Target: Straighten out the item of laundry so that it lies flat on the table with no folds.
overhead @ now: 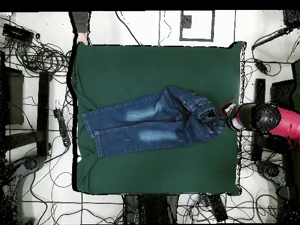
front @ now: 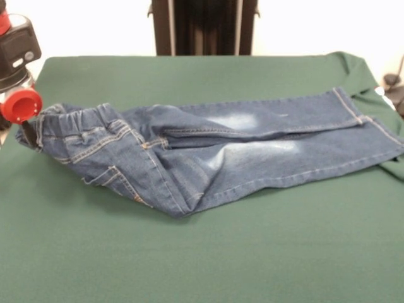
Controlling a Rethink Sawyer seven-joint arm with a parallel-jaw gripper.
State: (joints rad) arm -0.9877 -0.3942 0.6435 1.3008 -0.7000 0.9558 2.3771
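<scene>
jeans (front: 208, 151) lie rumpled, end effector (front: 26, 129) at waistband.

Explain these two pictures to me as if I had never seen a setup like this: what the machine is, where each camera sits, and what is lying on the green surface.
The red and black machine is a robot arm; its grasping part, the end effector, sits at the waistband of a small pair of blue jeans. One picture is taken from one side of the table, with the robot at the left edge. The other looks straight down from above, so the same jeans appear turned around, with the arm coming in from the right. The jeans lie stretched out on the green tabletop, legs side by side, but the waist end is bunched and folded, not flat. Whether the end effector is actually pinching the waistband cannot be told. A person's hand shows at the table's top left corner in the overhead view.
</scene>
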